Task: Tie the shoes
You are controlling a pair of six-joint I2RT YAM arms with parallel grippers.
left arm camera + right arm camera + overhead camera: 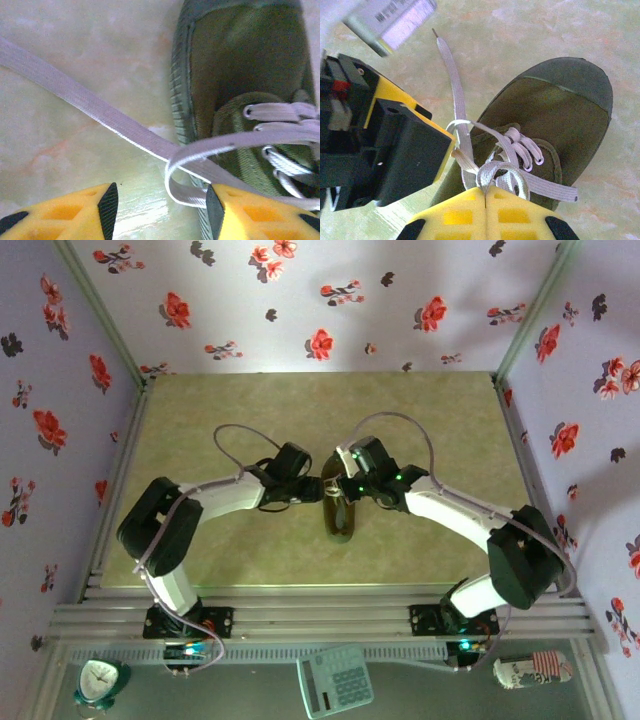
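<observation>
The olive-green shoe (340,508) lies mid-table, toe away from the arms, with both grippers at its laced part. My left gripper (161,205) is open. A curl of white lace (182,195) lies between its yellow fingers and touches the right one, while the long lace end (95,107) runs across the table to the upper left. My right gripper (485,189) is shut on a lace loop (502,172) over the shoe (555,105). The left gripper's dark body (405,150) stands close beside it, at the shoe's side. From above, the left gripper (305,483) and right gripper (347,485) nearly meet.
The table (200,420) is pale green and walled by floral panels on three sides. On the shelf in front of the arm bases lie a small clock (100,680), a calculator (335,680) and a can (532,670). Cables arch above both wrists.
</observation>
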